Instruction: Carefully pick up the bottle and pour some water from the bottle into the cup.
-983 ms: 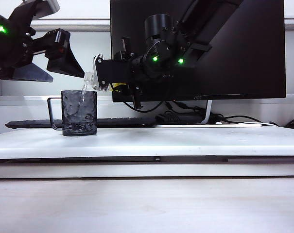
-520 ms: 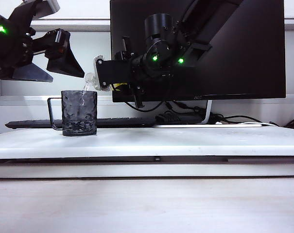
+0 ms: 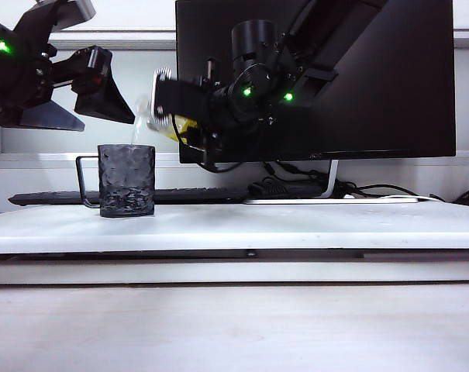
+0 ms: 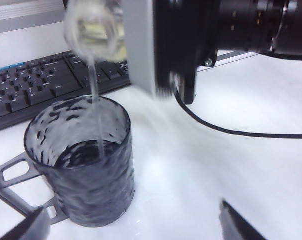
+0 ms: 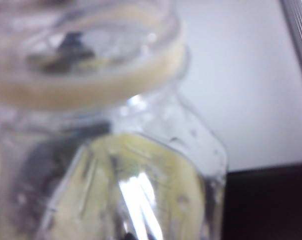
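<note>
Now right gripper (image 3: 166, 108) jaws grasp bottle (image 3: 145, 112) tipped above cup (image 3: 126, 180), water (image 4: 95, 107) falling in; left gripper (image 3: 102, 101) beside cup, jaws wide.

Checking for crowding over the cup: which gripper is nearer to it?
Left, narrowly. The open left gripper hangs above the cup's handle side. The right gripper, shut on the bottle, sits up on the other side.

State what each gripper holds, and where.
Right gripper holds the bottle by its labelled body, above the cup. Left gripper stands open, holding nothing.
</note>
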